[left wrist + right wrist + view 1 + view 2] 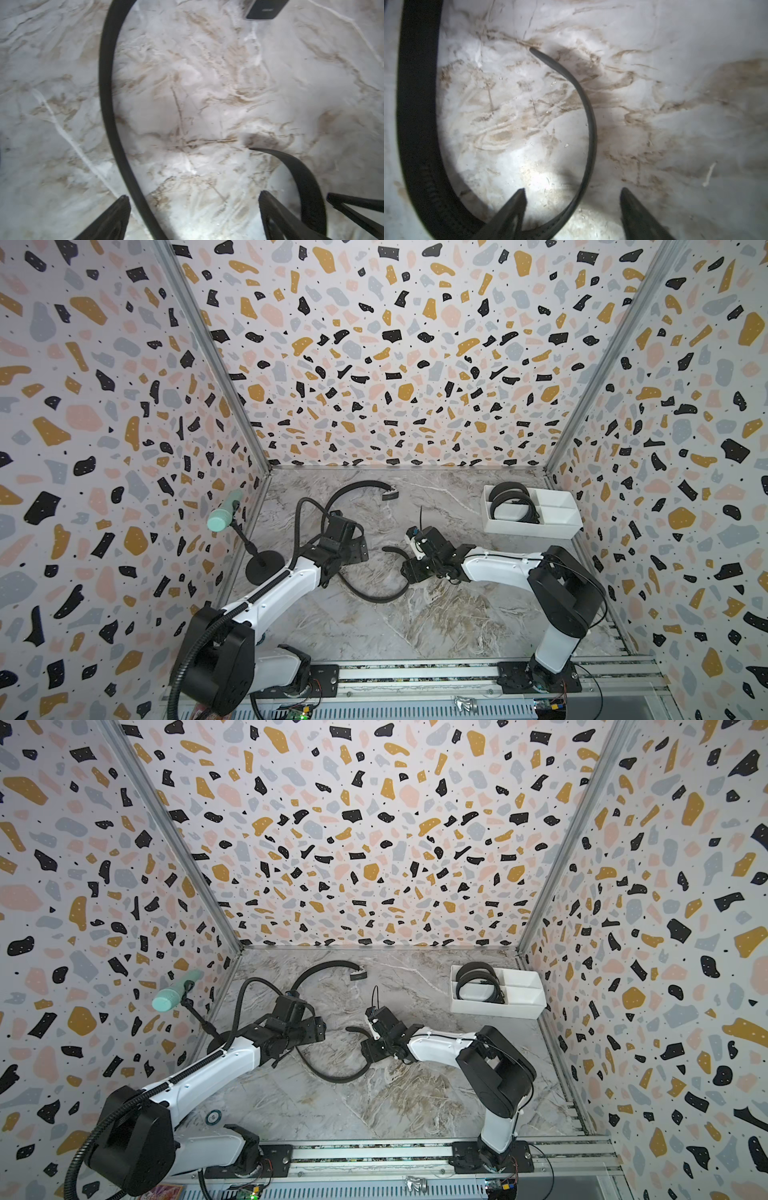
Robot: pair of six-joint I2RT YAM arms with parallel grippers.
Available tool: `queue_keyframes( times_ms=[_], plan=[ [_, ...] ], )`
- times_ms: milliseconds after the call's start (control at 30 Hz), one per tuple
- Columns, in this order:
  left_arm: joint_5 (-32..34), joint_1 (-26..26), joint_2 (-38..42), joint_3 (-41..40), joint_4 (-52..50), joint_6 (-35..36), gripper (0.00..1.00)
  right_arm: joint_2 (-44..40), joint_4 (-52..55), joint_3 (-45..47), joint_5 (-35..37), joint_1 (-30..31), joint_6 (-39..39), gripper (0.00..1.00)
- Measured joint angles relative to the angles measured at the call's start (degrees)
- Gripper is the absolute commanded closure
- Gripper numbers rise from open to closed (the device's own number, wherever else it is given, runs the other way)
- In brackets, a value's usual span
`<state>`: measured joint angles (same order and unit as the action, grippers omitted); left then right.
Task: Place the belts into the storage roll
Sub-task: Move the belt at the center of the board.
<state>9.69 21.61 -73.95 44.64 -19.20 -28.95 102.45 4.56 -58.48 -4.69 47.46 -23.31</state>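
- Mint-green microphone [225, 512] on a black gooseneck stand [264, 566], at the table's left edge by the wall.
- Left gripper [193, 196]: released, with its fingers [116, 216] spread wide. It hangs low over the marble table [415, 635], and the strap runs between the fingers unclamped.
- Loose belt [376, 600]: one black strap lying on the table mid-scene in a long S-curve. Its buckle [390, 492] is toward the back wall, and its tail curls up between the two grippers.
- Right gripper [572, 189]: jaws apart and clamping nothing, with the belt's tail curve passing between the fingers.
- Storage tray [532, 529]: white and divided, at the table's back right, well apart from the loose belt.
- Two coiled belts [513, 504]: standing on edge in the tray's left-end compartment.
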Motion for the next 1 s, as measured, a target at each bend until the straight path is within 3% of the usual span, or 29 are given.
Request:
queue_keyframes(
  times_ms=[300, 600, 867, 900, 1000],
  plan=[
    [-0.13, -8.68, -6.88, 0.04, 3.15, 4.66, 0.04, 2.58, 5.77, -2.80, 4.57, -0.15, -0.26, 0.80],
    [-2.49, -9.70, -20.59, 3.76, 9.62, 4.98, 0.08, -5.49, 10.62, 5.84, 7.52, -1.62, 0.44, 0.83],
    [-3.93, -9.70, -29.00, 11.85, 13.73, 5.62, 0.27, -12.35, 13.29, 12.63, 8.24, -2.16, 0.24, 0.84],
    [-4.07, -9.70, -29.57, 12.41, 13.94, 5.68, 0.33, -12.92, 13.57, 13.14, 8.35, -2.25, 0.22, 0.84],
    [-4.44, -9.46, -31.52, 13.49, 15.06, 5.86, 0.63, -14.80, 14.60, 14.75, 8.39, -2.93, 0.22, 0.83]
  ],
)
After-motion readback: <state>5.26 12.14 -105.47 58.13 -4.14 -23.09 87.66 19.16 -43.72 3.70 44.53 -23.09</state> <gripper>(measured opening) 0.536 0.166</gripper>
